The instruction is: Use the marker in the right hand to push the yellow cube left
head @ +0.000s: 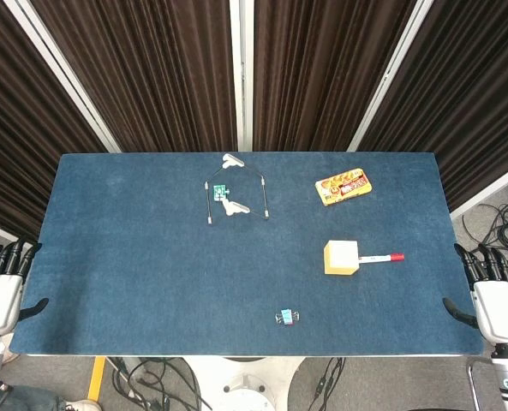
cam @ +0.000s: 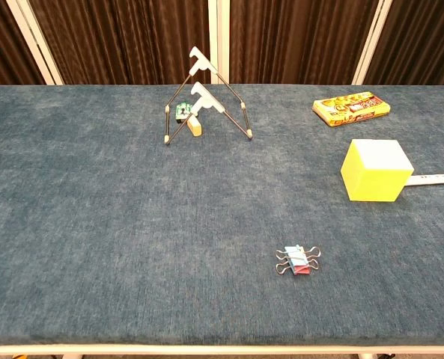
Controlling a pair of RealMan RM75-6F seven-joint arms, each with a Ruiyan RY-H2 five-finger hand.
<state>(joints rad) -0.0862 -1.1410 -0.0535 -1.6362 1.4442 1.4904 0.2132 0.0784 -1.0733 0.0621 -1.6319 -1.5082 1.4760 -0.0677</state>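
Dark brown pleated curtains with white vertical rails hang behind a wide table covered in blue felt (head: 151, 257), which fills most of my head view.

My two white robot hands sit at the near corners of that table, off its edge. My left hand (head: 1, 287) rests by the near left corner and my right hand (head: 493, 291) by the near right corner. Each shows dark fingers pointing away from me, slightly apart, with the thumb stuck out toward the table. Neither holds anything.

Right of the table's middle sits the yellow cube with a pale top (head: 341, 257). Touching its right side, or lying just against it, is the white marker with a red cap (head: 380, 258), flat on the felt, cap pointing right.

Toward the far edge near the middle stands a thin wire stand with white clips (head: 235, 193). At the far right lies an orange snack packet (head: 343, 186). Near the front edge, below the cube, sits a small bundle of coloured binder clips (head: 288, 318).

I judge the task not yet begun: the marker must first be picked up in my right hand, then the cube pushed left.
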